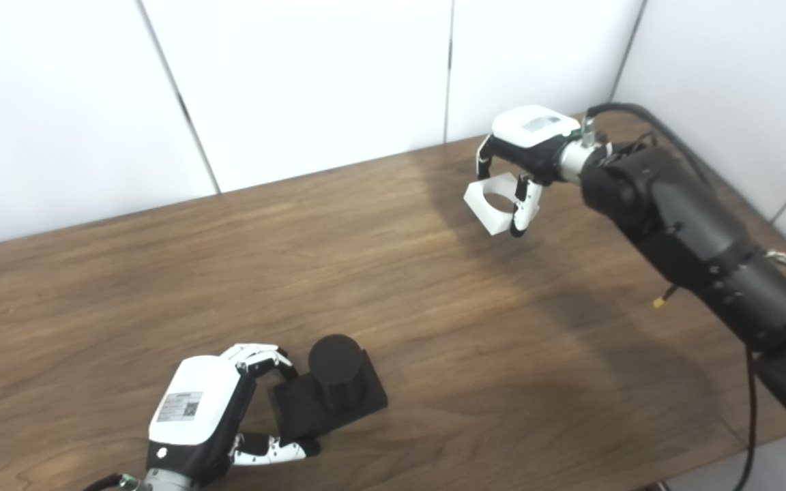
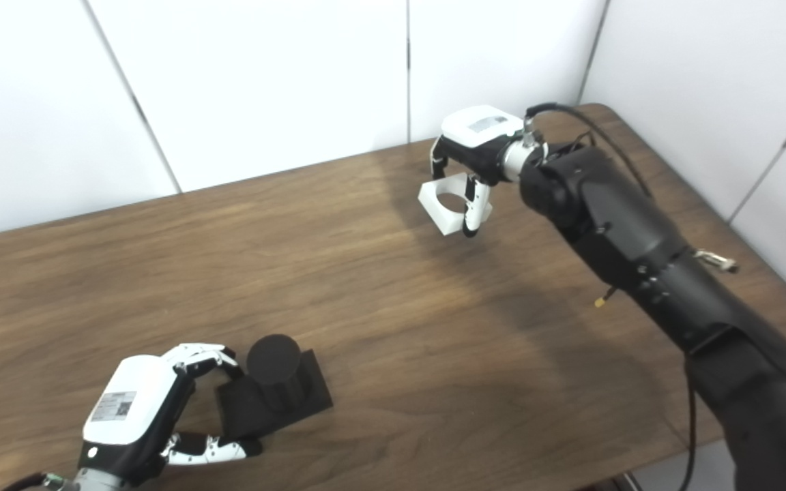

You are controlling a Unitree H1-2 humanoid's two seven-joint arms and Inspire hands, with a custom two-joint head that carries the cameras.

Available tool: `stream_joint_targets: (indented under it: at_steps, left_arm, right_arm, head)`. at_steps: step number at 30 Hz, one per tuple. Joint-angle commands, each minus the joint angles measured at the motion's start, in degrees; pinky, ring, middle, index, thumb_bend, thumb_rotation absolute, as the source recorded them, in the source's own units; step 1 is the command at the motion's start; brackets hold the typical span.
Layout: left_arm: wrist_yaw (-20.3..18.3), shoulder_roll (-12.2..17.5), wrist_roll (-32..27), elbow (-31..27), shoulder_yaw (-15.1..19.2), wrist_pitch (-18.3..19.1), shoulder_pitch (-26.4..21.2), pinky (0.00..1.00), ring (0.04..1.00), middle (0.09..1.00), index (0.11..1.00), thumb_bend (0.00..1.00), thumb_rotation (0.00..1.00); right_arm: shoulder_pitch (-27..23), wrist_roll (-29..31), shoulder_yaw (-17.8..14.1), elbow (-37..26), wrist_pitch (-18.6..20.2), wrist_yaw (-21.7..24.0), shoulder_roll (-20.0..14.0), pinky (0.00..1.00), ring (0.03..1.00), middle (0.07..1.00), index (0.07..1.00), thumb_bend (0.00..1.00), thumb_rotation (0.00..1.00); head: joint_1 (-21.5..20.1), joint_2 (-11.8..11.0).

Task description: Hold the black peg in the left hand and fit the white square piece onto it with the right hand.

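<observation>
- The left hand [image 1: 198, 416] sits closest, low at the near edge of the table [image 1: 434, 327], its fingers [image 1: 256, 356] and thumb curled around the base of the peg; whether they actually press it, I cannot tell.
- The right arm [image 1: 693, 239] stretches across the far right side, black and bulky.
- The right hand [image 1: 526, 153] is low over the far part of the table, fingers closed on the white piece.
- The peg [image 1: 335, 378], a black cylinder upright on a rectangular base, rests on the wood just beside the left hand.
- The white piece [image 1: 492, 201], square with a round hole, is tilted in the right hand, well apart from the peg.
</observation>
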Motion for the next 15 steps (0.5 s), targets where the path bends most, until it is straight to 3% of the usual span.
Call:
stream_joint_targets:
  at_steps: [1, 4, 15]
  left_arm:
    - [-1.2, 1.0, 2.2, 0.1, 0.1, 1.8, 0.9, 0.76, 0.768, 0.743, 0.487, 0.52, 0.04]
    - [-1.1, 0.7, 2.6, 0.1, -0.2, 1.8, 0.9, 0.76, 0.768, 0.742, 0.487, 0.52, 0.04]
    - [-1.4, 0.0, 3.4, -0.3, -1.3, 2.6, 0.5, 0.78, 0.776, 0.75, 0.487, 0.52, 0.05]
  right_arm:
    - [-2.7, 1.5, -1.4, -6.2, 2.0, 3.8, -1.4, 0.89, 0.852, 0.756, 0.483, 0.53, 0.14]
    - [-2.7, 2.2, -0.8, -12.7, 3.0, 7.8, -0.9, 0.87, 0.848, 0.756, 0.484, 0.52, 0.14]
    - [-4.2, 2.9, 1.1, -26.9, 5.5, 18.2, 3.4, 0.88, 0.838, 0.75, 0.483, 0.52, 0.13]
  head:
    - [0.9, 0.7]
    - [1.6, 1.2]
    - [5.1, 3.6]
